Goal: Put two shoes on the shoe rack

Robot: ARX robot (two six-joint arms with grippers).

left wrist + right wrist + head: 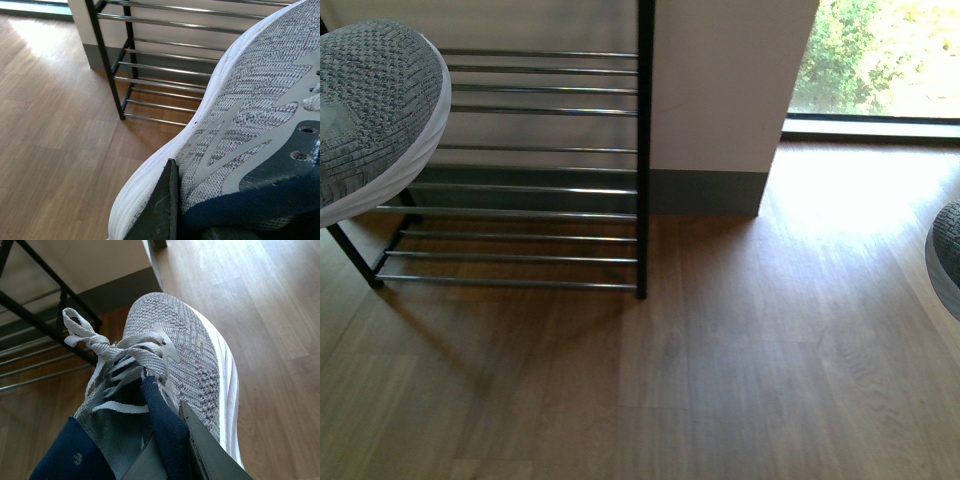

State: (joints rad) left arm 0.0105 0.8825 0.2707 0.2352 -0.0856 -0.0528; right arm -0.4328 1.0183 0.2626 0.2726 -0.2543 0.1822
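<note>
Two grey knit sneakers are hanging clear of the wooden floor [720, 380], one in each arm's grasp; the left gripper [195, 225] is pinching the left sneaker [250, 115] at its navy-lined collar, one dark finger [165, 205] pressing flat against the outer knit just above the white sole, while the toe is reaching away from the jaws; the shoe rack [165, 65] is standing beyond that toe, its chrome rods not touching the shoe; the right gripper [175, 455] is clamping the right sneaker [190, 350] the same way, jaws closing across the collar wall with navy lining caught between them; pale laces [100, 347] are lying loose just ahead of those jaws, the toe pointing further out over the boards; from the front view this second shoe is showing only as a sliver at the edge, well apart from the rack, whereas the first is hovering in front of the rack's upper rods
</note>
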